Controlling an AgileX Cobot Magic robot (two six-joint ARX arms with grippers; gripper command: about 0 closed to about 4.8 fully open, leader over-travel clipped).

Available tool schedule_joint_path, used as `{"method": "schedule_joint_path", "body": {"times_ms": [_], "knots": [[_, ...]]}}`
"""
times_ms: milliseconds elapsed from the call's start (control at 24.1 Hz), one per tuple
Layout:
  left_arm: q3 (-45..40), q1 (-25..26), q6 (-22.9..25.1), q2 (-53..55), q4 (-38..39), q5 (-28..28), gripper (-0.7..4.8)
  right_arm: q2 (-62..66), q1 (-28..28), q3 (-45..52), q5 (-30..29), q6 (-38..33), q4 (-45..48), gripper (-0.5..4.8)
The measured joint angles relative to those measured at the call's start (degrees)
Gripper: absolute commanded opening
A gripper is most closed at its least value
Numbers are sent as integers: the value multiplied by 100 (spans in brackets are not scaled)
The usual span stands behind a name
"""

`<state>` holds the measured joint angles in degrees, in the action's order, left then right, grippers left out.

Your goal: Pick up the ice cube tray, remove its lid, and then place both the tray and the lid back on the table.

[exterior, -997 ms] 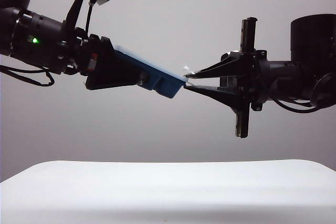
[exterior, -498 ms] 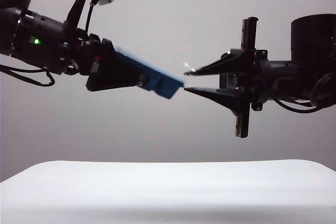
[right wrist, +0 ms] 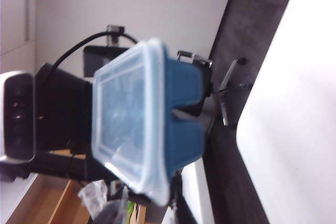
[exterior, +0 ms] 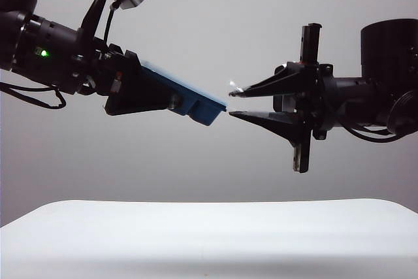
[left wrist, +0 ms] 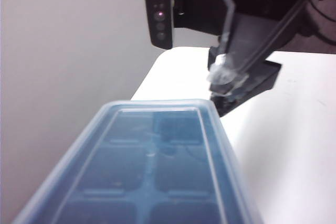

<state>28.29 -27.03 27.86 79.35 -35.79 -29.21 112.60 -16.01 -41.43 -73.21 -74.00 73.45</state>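
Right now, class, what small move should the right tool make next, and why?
Probably ease forward and close on the lid edge: the right tool is open just short of the tray, which the left tool holds up with its lid on.

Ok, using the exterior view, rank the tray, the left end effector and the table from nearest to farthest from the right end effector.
1. Tray: lid on, its end just off the right end effector tips, held up in the air.
2. Left end effector: beyond the tray, gripping its far end.
3. Table: far below both.
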Motion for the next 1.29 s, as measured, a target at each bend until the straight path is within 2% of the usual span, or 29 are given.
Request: {"method": "schedule_joint_path", "body": {"times_ms": [166, 1288], "knots": [[0, -2, 0, 0, 4, -83, 268, 0, 81, 0, 122, 125, -238, 108], [0, 0, 66, 0, 87, -26, 268, 0, 68, 0, 127, -13, -238, 90]]}}
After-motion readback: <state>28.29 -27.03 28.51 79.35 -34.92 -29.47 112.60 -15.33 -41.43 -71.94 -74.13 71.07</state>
